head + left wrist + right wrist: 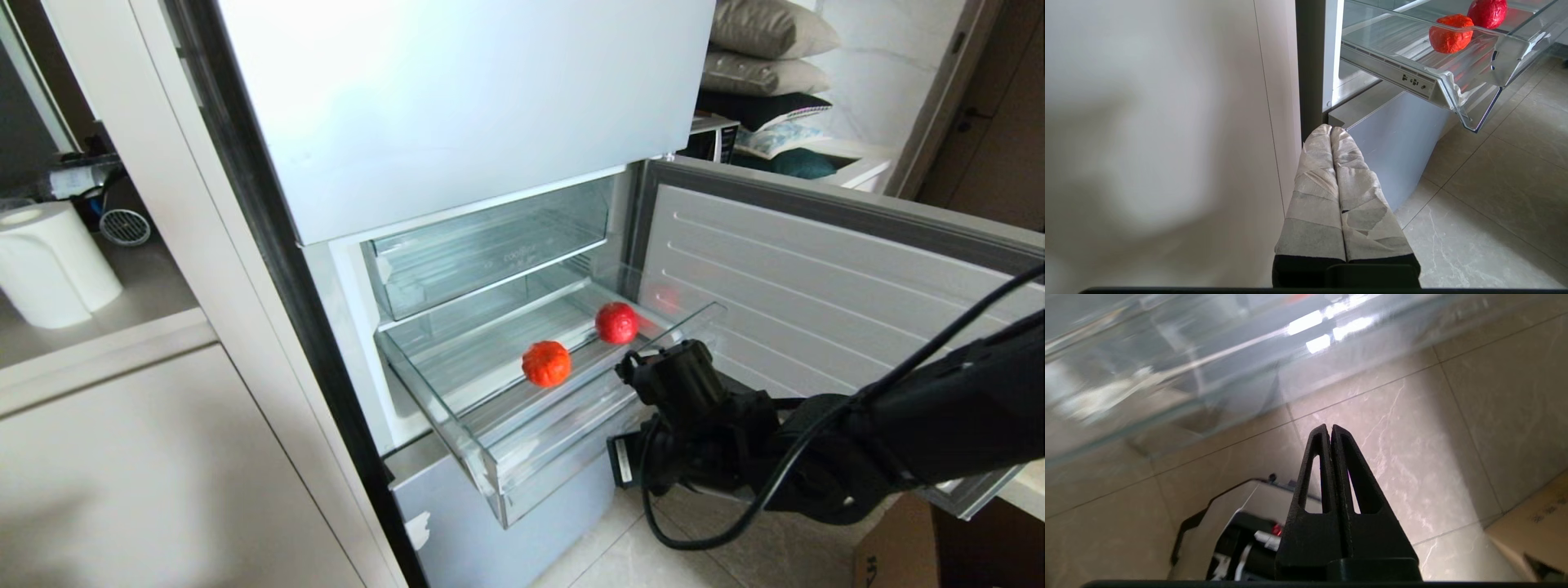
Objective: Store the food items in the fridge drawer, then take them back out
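Head view: ribbed clear fridge drawer holds two round glossy food items.

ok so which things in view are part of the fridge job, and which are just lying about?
Job:
- orange ribbed fruit and red fruit, both in the drawer
- fridge drawer, pulled out
- fridge, door open
- right gripper, shut, empty, below the drawer front
- left gripper, shut, parked

Lying about:
- paper towel roll
- cushions
- cardboard box
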